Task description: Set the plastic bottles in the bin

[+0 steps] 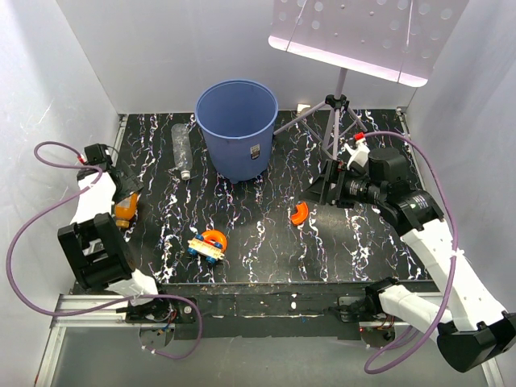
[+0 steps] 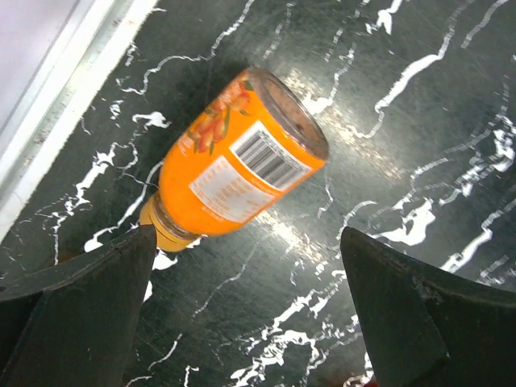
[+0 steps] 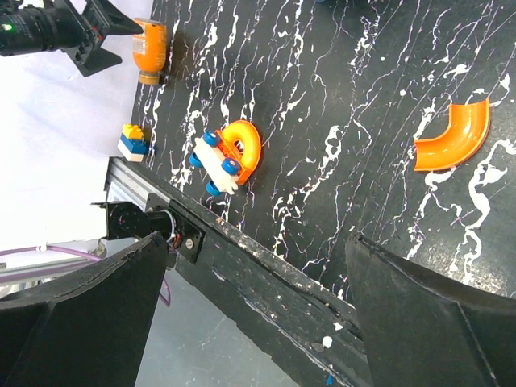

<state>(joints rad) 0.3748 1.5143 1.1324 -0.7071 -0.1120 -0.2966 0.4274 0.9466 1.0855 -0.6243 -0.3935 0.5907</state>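
An orange plastic bottle [image 2: 238,157] lies on its side near the table's left edge [image 1: 125,208], also seen in the right wrist view [image 3: 150,50]. My left gripper [image 2: 248,242] hovers just above it, open, its left finger by the bottle's cap end, nothing between the jaws [image 1: 127,190]. A clear plastic bottle [image 1: 182,150] lies left of the blue bin [image 1: 236,129], which stands upright at the back. A small white piece with a red fitting is part of my right arm. My right gripper [image 3: 256,239] is open and empty, raised over the table's right middle [image 1: 321,189].
An orange curved track piece [image 1: 299,213] lies mid-table. A toy with blue wheels and an orange ring [image 1: 209,243] sits near the front. A tripod [image 1: 337,113] holding a perforated white board stands at the back right. White walls close in the sides.
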